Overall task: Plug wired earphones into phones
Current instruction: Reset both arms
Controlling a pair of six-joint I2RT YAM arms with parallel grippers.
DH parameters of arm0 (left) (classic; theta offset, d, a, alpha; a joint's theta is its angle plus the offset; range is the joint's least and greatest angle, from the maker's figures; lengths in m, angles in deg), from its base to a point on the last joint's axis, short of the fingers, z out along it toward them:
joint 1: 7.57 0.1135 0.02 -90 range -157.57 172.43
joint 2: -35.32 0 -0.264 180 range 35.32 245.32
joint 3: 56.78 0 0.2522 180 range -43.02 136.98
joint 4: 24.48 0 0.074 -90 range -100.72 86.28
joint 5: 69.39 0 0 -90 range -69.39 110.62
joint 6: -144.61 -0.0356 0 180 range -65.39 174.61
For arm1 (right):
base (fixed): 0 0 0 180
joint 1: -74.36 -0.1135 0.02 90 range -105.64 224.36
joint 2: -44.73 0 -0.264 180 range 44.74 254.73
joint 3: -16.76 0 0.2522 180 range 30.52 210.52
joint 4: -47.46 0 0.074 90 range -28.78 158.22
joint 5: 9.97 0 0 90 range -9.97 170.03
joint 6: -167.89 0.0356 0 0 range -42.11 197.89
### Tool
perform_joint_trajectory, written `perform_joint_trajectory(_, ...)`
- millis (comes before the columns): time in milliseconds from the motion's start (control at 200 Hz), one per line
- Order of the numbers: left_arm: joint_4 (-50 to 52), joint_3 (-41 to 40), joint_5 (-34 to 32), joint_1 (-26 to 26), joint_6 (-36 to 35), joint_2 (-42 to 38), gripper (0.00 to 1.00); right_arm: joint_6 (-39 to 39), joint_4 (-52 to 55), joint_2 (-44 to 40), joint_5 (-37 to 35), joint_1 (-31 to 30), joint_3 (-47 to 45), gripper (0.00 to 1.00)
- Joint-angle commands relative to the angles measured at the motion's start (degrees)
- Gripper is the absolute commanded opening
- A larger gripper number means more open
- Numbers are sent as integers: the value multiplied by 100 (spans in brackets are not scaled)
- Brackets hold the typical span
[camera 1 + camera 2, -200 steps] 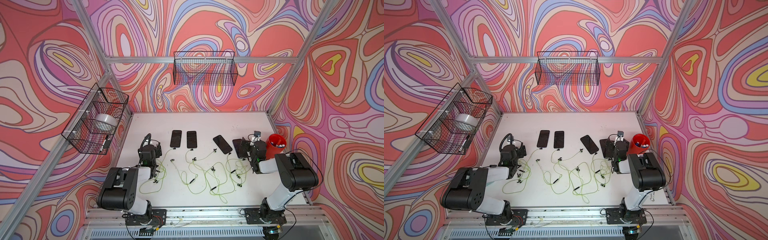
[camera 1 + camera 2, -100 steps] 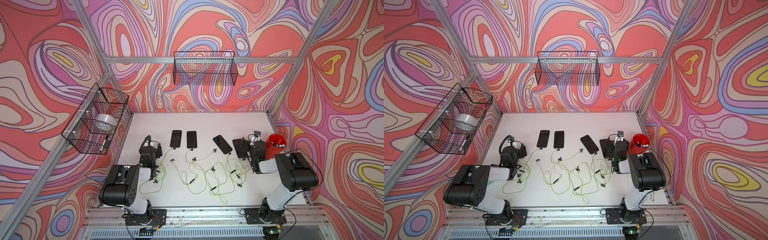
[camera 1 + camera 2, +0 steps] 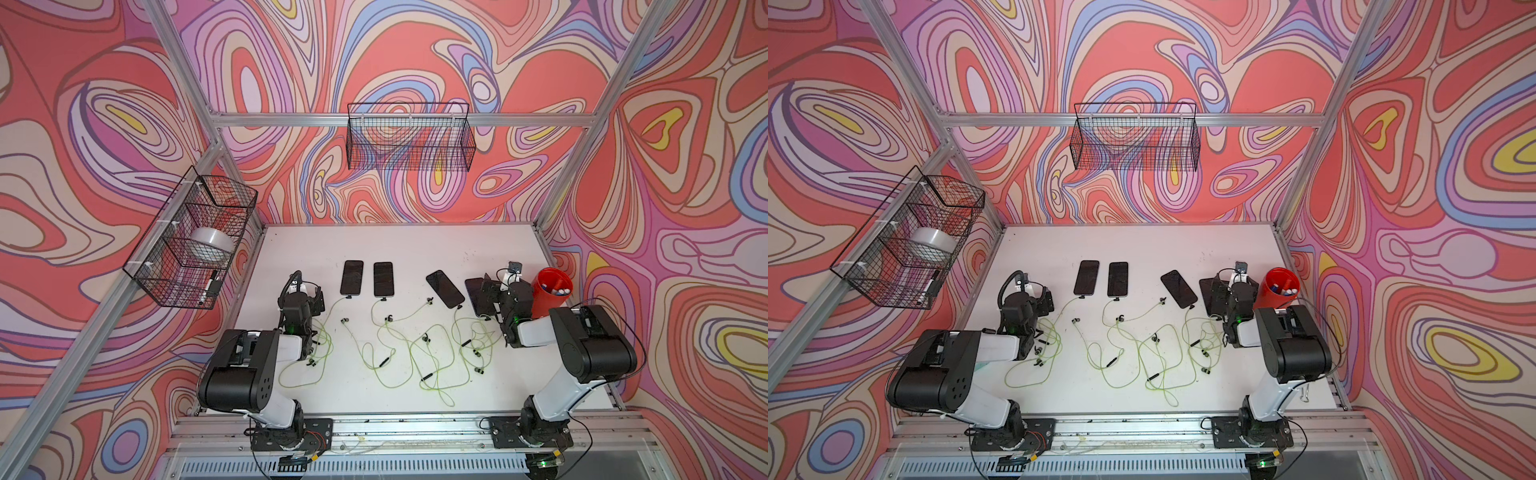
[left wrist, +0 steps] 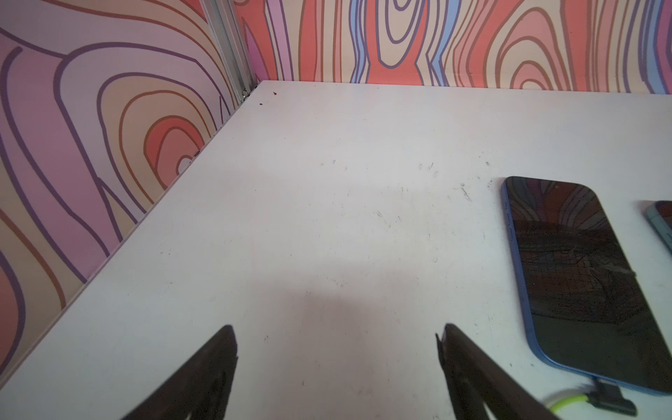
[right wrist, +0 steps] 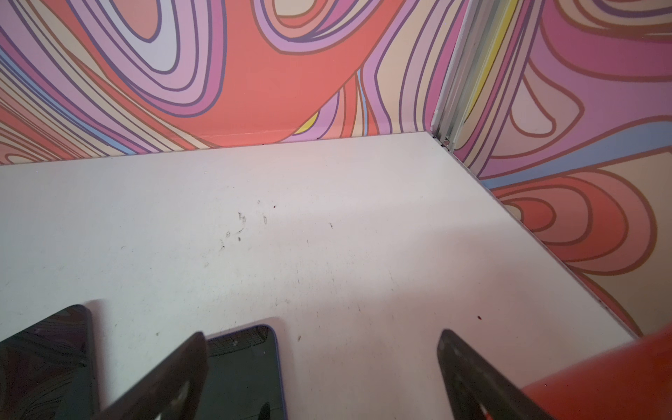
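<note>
Four black phones lie in a row across the white table (image 3: 395,245): two side by side (image 3: 351,277) (image 3: 383,279), a tilted one (image 3: 444,288), and one (image 3: 473,291) partly under my right gripper (image 3: 490,291). Yellow-green wired earphones (image 3: 395,345) sprawl in loops in front of them, and cords run up to the phones' near ends. In the left wrist view a dark plug (image 4: 611,396) sits in the blue-edged phone (image 4: 582,276). My left gripper (image 4: 337,332) is open over bare table beside it. My right gripper (image 5: 322,337) is open, one finger over a phone (image 5: 243,371).
A red cup (image 3: 544,291) holding markers stands just right of the right gripper, close to the right wall. Wire baskets hang on the left wall (image 3: 195,237) and the back wall (image 3: 409,141). Cords crowd the table's near middle.
The left arm has shifted slightly at the table's left side, jaws still open. Right arm, phones and cords have not moved.
</note>
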Motion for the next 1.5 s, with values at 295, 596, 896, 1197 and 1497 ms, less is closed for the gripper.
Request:
perform_joint_trajectory(295,-261,-37,39,31,-34,16,100,33,-67,20,-26,29,-64,98)
perform_joint_trajectory(596,-263,-36,34,31,-34,16,72,35,-69,20,-23,27,-63,98)
perform_joint_trajectory(896,-254,-36,29,31,-39,15,77,34,-69,20,-29,27,-72,98)
perform_joint_trajectory(1197,-262,-44,30,31,-33,19,99,24,-74,20,-23,26,-70,98)
perform_joint_trajectory(1497,-284,-49,53,31,-48,6,100,29,-66,20,-28,29,-73,98)
